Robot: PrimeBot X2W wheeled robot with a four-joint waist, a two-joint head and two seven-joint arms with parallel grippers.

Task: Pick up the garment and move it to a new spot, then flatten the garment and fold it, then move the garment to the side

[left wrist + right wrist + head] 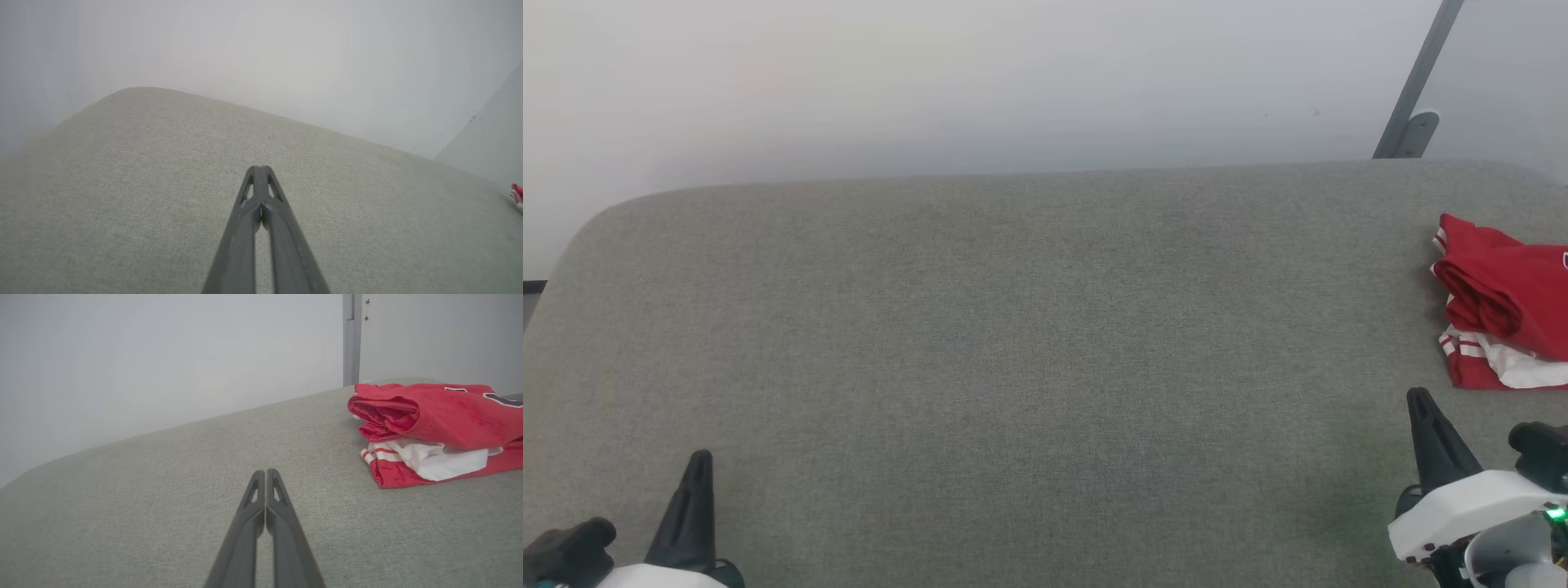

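**Both jaws closed on nothing; folded garment lies at the right edge**

Left gripper (261, 169): the two dark fingers meet at the tips with nothing between them. It sits low over the grey fabric surface (1013, 343), at the lower left of the head view.

Right gripper (266, 473): its fingers are also pressed together and hold nothing. It is at the lower right of the head view, just above the fabric.

Garment (441, 416): it is folded into a stacked bundle, red on top, with a white layer and striped trim showing at its near side. In the right wrist view it lies at the upper right, beyond the fingertips and clear of them. In the head view it is at mid-height on the right, cut by the frame edge and near the surface's far right corner. Part of the dark lettering shows on top, too little to read.

Edges: the far edge of the surface runs along the pale wall (1013, 82) and rounds off at the head view's upper left. A grey post (351, 339) rises behind the garment.

Room: a wide stretch of fabric separates the two grippers.
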